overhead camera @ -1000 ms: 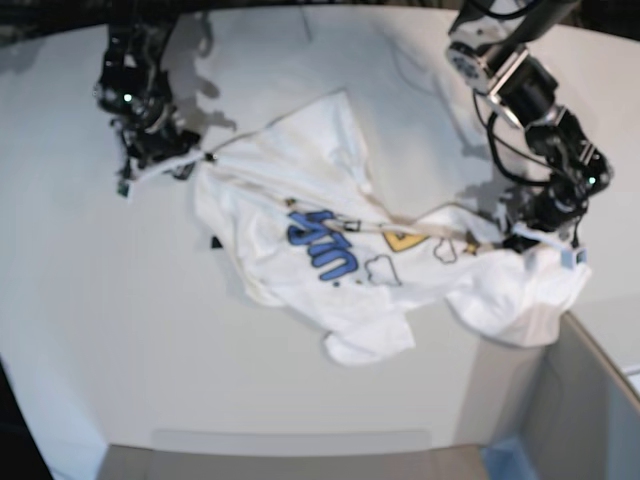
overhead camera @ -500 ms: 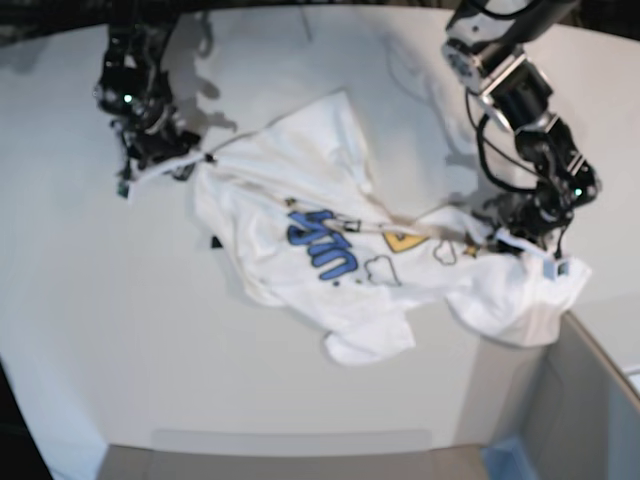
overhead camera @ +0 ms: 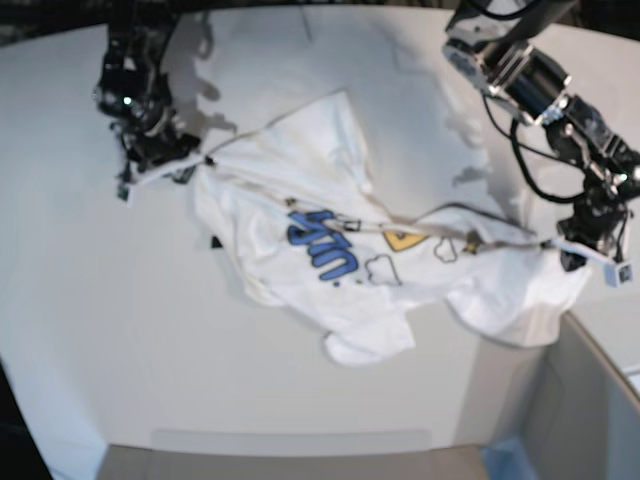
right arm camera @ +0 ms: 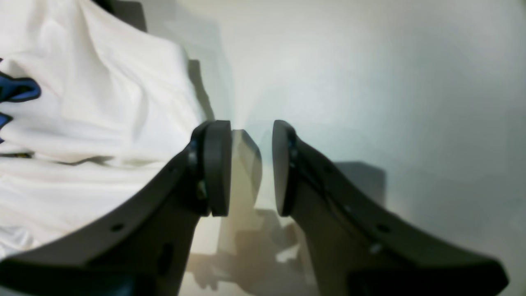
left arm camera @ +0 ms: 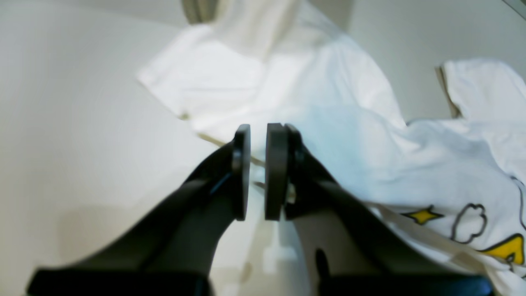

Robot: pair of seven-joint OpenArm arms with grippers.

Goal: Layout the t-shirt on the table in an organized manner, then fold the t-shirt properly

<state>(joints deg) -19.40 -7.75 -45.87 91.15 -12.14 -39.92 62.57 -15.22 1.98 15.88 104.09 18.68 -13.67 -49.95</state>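
The white t-shirt with blue and yellow lettering lies crumpled mid-table, loose between my two grippers. My left gripper is at the shirt's right end, close to the grey box. In the left wrist view the left gripper has its pads nearly together above the t-shirt, with nothing between them. My right gripper sits at the far left, empty. In the right wrist view the right gripper is part open and empty, with the t-shirt to its left.
A grey box corner rises at the near right, with part of the shirt lying against it. The table's curved far edge runs along the top. Bare tabletop lies beside the right gripper.
My left gripper has shut and moved right, toward the box. The right arm has not moved.
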